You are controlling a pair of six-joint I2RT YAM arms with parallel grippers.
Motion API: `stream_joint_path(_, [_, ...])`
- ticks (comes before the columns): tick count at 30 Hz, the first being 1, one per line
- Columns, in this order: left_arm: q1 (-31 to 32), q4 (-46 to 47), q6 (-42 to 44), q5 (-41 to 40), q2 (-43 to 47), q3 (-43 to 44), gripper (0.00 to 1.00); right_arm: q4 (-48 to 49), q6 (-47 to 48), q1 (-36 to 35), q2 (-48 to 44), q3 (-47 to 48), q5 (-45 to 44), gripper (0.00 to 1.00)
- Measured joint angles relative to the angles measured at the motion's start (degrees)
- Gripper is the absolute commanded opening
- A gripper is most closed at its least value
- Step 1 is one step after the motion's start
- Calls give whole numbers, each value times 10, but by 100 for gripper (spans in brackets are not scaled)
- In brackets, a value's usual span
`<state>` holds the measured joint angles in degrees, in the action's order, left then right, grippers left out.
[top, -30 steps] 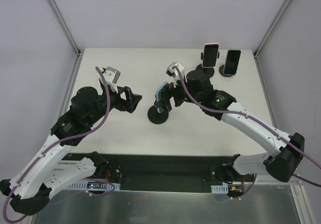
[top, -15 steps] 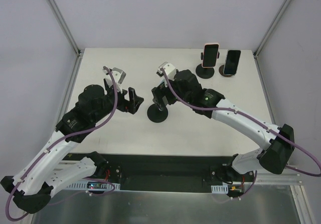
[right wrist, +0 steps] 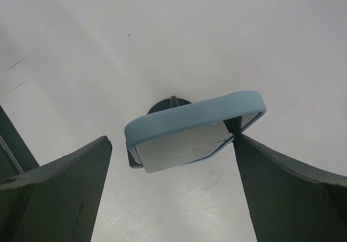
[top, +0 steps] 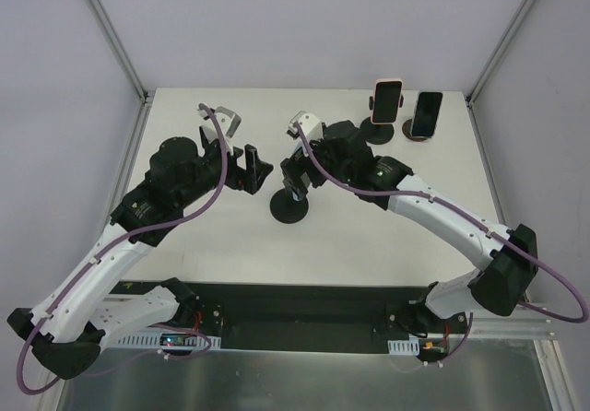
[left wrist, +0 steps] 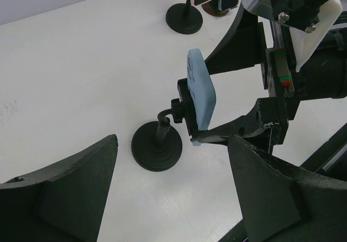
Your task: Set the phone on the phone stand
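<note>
Right wrist view: my right claw (right wrist: 172, 140) is spread open around the phone (right wrist: 195, 125), which looks seated on the stand (left wrist: 157, 151); my left claw (left wrist: 172, 140) is out of view. My right claw has moved in; next, close on the phone.

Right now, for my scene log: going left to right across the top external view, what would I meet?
left tool → black stand base → pink-cased phone → dark phone
</note>
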<state>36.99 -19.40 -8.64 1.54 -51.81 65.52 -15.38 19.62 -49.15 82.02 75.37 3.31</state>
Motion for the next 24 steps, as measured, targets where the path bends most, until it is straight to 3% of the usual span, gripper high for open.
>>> stream_joint_path(13, [-37,26,19,32,-25,-2,80,-20,21,33,9,10,60,97])
stream_joint_path(24, [-56,52,31,86,-25,-56,79,-30,47,71,24,39,153,97])
